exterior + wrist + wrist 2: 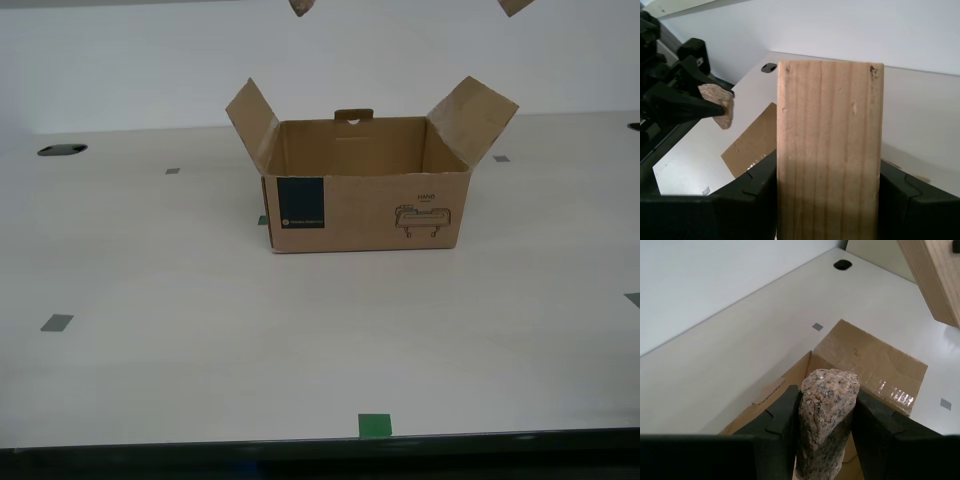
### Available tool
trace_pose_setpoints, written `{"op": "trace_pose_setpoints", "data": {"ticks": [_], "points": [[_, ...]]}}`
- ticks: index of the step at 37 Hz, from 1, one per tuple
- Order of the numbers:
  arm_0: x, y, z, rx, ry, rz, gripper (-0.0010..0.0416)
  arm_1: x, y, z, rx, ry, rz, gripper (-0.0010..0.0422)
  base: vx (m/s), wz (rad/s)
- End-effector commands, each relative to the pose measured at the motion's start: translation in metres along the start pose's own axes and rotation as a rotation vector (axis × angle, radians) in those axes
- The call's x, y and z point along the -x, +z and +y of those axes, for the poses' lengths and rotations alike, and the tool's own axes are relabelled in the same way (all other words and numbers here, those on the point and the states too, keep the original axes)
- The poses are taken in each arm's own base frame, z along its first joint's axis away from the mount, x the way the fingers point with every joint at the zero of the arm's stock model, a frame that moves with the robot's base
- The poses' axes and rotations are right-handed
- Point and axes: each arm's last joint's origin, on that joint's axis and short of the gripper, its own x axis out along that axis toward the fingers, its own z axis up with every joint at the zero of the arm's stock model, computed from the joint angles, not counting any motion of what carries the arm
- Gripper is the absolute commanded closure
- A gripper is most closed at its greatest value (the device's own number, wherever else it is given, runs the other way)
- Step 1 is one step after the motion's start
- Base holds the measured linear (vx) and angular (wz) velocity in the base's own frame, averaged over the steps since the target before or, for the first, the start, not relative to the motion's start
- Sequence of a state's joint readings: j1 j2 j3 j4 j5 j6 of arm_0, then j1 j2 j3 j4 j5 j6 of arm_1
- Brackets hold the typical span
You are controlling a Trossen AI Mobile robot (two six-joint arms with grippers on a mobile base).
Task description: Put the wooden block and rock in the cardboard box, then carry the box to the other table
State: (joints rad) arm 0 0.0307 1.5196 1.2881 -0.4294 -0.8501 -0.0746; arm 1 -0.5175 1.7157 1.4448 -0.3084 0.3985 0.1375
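The smooth beige tabletop (180, 330) carries only the cardboard box (365, 210), which stands near its middle in the exterior view with both side flaps splayed outward and the handle tab upright at the back. That leaves the top wide open, presumably so that things can be dropped straight in. No cloth-draped table shows in any view.

The wooden block (830, 150) is held high above the box, upright, pinched at its lower end by the first gripper (827, 200); only its tip shows at the exterior view's upper right edge.

The rock (827, 415) is clamped between the fingers of the second gripper (826, 425), hanging over a box flap, so opening there would likely drop it onto the flap or just inside.
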Motion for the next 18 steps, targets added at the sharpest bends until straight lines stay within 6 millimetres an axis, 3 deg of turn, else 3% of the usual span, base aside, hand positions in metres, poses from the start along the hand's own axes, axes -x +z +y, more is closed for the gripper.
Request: {"op": "trace_pose_setpoints", "data": {"ticks": [1, 10, 18], "points": [[-0.01, -0.003, 0.005, 0.025, 0.037, -0.002, 0.0407, -0.005, -0.008, 0.0, -0.007, -0.007, -0.01, 0.0413, 0.0, 0.0], [-0.037, -0.021, 0.015, 0.048, 0.102, -0.021, 0.0407, -0.018, -0.038, 0.001, -0.006, -0.004, -0.009, 0.0413, 0.0, 0.0], [-0.067, -0.049, 0.022, 0.114, 0.093, -0.034, 0.0407, -0.026, -0.064, 0.001, -0.006, 0.027, -0.001, 0.0413, 0.0, 0.0]]}}
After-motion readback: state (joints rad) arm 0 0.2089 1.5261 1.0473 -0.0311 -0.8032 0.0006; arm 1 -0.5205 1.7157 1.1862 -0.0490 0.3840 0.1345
